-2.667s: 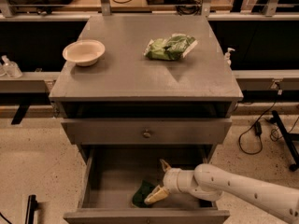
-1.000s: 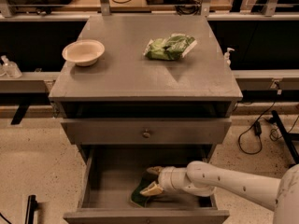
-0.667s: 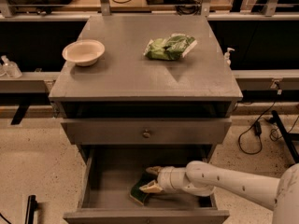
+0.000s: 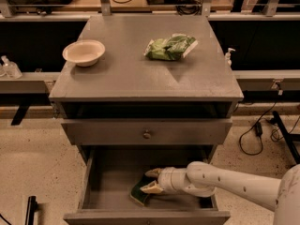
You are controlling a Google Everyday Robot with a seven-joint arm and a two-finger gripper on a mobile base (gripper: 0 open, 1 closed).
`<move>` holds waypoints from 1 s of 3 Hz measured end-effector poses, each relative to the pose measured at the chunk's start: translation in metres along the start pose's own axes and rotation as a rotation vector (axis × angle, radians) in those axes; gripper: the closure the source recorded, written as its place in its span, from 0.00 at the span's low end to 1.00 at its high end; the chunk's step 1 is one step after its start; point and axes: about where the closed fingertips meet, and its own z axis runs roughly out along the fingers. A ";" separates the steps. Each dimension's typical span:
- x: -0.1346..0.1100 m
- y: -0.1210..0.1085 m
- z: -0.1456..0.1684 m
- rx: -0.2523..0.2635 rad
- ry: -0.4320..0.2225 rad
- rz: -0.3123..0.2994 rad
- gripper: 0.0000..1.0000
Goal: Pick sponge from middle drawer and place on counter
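The sponge (image 4: pixel 138 192), dark green with a pale yellow edge, lies tilted on the floor of the open middle drawer (image 4: pixel 110 184), near its front centre. My gripper (image 4: pixel 149 181) reaches into the drawer from the right, low over the floor. Its two pale fingers (image 4: pixel 152 188) are closed in on the sponge's right end, one above and one below. The sponge still touches the drawer floor. The counter (image 4: pixel 131 74) is the grey top of the cabinet, well above the gripper.
A cream bowl (image 4: pixel 84 52) sits at the counter's left and a crinkly green bag (image 4: pixel 169 47) at its back right. A shut drawer front with a round knob (image 4: pixel 146 134) overhangs the open drawer. Cables lie on the floor to the right.
The gripper has moved left onto the sponge and its fingers have narrowed around it. The sponge has tipped up slightly at the gripper's end.
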 end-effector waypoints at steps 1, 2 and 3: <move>0.000 0.000 0.000 0.000 0.000 0.000 1.00; 0.000 0.000 0.000 0.000 0.000 0.000 1.00; -0.012 -0.007 -0.033 0.010 -0.073 0.038 1.00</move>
